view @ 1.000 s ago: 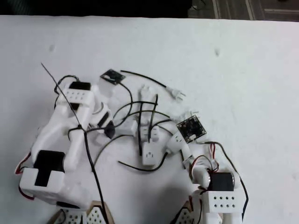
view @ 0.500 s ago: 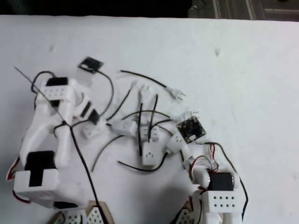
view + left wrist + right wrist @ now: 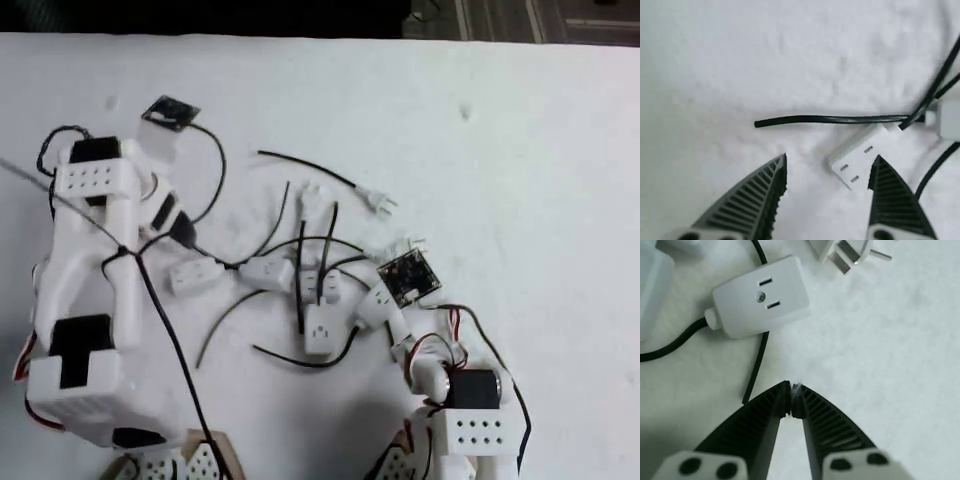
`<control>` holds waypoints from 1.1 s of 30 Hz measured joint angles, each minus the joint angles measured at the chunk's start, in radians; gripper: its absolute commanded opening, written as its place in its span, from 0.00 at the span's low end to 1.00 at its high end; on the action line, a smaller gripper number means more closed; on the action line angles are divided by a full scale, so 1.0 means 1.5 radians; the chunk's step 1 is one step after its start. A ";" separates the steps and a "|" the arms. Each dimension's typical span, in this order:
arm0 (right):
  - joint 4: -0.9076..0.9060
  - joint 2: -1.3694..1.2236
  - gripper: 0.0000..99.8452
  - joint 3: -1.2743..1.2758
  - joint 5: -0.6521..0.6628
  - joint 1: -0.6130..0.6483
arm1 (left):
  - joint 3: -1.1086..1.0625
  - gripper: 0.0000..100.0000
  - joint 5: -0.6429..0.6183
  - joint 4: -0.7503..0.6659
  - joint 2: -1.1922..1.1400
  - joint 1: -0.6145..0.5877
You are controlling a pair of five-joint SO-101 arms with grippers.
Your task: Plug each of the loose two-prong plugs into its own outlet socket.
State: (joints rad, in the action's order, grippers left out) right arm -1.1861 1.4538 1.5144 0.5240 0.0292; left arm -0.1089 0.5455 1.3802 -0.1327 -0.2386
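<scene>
Two arms work from the near edge of the desk [image 3: 520, 120], with a tangle of dark leads and white fittings lying between them at mid-desk. Starting with the left gripper [image 3: 830, 159]: jaws spread wide, nothing in them, tips low over the surface. A white outlet socket [image 3: 859, 161] lies flat right by one fingertip with its slots showing; whether it touches is hard to tell. A black cable [image 3: 830, 119] runs just beyond it and its cut end lies free. In the high view this arm sits toward the desk's left edge.

Over to the right gripper [image 3: 792, 387]: jaws pinched together, tips meeting, holding nothing. Just ahead lies a second outlet socket [image 3: 760, 297], face up, its lead trailing off. Near it is a two-prong plug [image 3: 847, 255], unplugged, prongs bare. Another loose plug [image 3: 381, 205] lies alone, farther toward the far edge.
</scene>
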 measured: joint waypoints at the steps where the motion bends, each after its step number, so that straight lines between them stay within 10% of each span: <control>1: 0.000 0.000 0.02 0.000 0.000 0.000 | 0.006 0.27 0.025 0.019 0.008 0.004; 12: 0.000 0.000 0.02 0.000 0.000 0.000 | -0.030 0.27 0.350 0.056 0.005 0.011; 33: 0.000 0.000 0.02 0.000 0.000 0.000 | -0.044 0.27 0.373 0.032 -0.107 0.002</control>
State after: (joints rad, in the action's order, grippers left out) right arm -1.1861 1.4538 1.5144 0.5240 0.0292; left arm -0.1749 1.1055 1.4277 -0.2938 -0.2355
